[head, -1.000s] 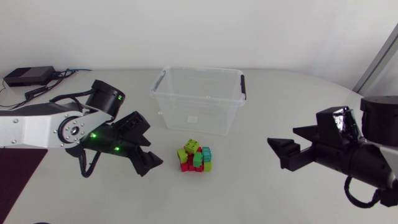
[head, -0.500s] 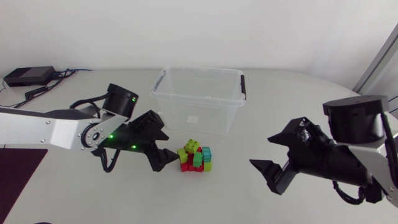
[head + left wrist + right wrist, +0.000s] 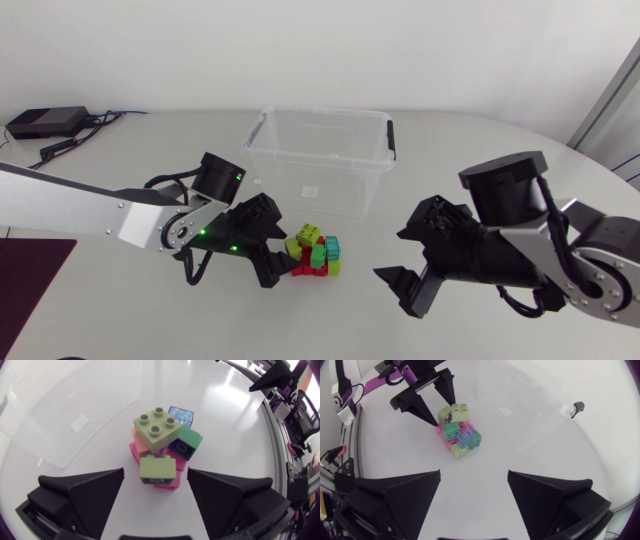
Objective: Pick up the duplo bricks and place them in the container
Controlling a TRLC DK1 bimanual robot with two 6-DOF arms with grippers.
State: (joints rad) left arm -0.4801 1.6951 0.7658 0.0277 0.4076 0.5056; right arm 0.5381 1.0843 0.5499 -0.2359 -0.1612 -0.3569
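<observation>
two arms in play and one tight clump of duplo bricks [image 3: 315,252] sitting just on the near side of the clear container [image 3: 318,112], nothing dropped in it yet. the left gripper [image 3: 283,254] is right on the pile, fingers spread wide and holding nothing, tips at the clump's left edge. from the right wrist view one tip seems to be against the pink brick [image 3: 440,431] low in the stack, though i can't be sure it touches. dead ahead between those fingers lies a small lime brick [image 3: 157,468], its end facing the wrist, with a bigger lime brick [image 3: 157,424] capping the stack beyond it. the right gripper [image 3: 392,252] is open too, empty, and well apart on the pile's right. so the left arm is clearly the nearer one. my read is that a short push forward and a squeeze takes that near lime brick, but the clump is tight and neighbours may come along.
</observation>
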